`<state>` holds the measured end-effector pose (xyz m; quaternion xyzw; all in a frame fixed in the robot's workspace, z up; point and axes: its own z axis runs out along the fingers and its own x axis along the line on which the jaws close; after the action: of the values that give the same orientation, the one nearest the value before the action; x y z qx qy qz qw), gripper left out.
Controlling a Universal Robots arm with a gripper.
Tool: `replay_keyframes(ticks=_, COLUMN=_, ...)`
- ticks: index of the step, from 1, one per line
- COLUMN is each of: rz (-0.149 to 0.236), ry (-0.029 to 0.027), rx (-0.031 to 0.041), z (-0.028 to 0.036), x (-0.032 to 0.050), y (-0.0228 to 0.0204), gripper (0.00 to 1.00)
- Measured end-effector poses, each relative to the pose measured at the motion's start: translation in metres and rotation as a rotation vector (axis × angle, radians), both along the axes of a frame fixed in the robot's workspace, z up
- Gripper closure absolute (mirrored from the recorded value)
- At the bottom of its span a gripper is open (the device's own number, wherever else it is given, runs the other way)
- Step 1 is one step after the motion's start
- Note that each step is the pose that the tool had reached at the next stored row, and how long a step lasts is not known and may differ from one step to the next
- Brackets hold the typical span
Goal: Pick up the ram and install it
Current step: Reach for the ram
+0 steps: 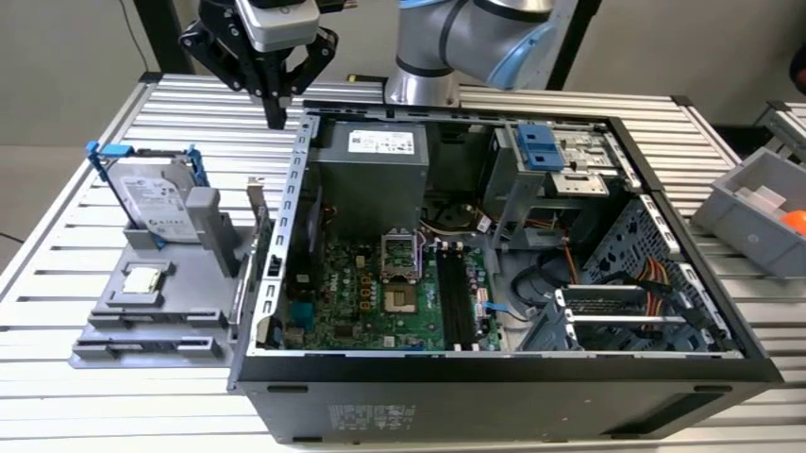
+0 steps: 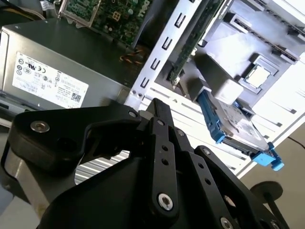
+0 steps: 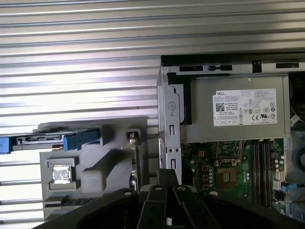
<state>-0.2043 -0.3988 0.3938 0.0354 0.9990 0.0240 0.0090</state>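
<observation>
**Exterior view, read from its left to its right.** You see the slatted worktop (image 1: 75,236) carrying a grey fixture (image 1: 151,342). The fixture holds the hard drive (image 1: 158,203) upright in its blue frame. The processor chip (image 1: 142,280) lies flat on the fixture, nearer the camera.

At the fixture's edge nearest the camera, the ram (image 1: 257,222) sits in grey holders. It is not yet installed. The second wrist view shows the ram (image 2: 189,45) as a dark strip, and the first wrist view shows the ram (image 3: 135,162) edge-on as a thin line.

Higher in the picture hangs the gripper (image 1: 275,115). Its jaws are closed and empty, and its tips point down at the worktop near the case's rear corner, apart from the ram.

Next comes the open computer case (image 1: 504,401), with the power supply (image 1: 372,179), the motherboard (image 1: 365,302) and its black memory slots (image 1: 456,302). A grey bin (image 1: 756,208) stands at the far right.
</observation>
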Motion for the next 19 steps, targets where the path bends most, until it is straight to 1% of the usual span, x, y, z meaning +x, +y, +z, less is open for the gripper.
replay_keyframes(ticks=11, rz=0.0, ry=0.0, rx=0.0, z=-0.0001, x=-0.0101, y=0.0, gripper=1.0)
replay_keyframes(ticks=19, rz=0.0, ry=0.0001, rx=-0.0001, z=-0.0001, x=-0.0194, y=0.0, gripper=1.0)
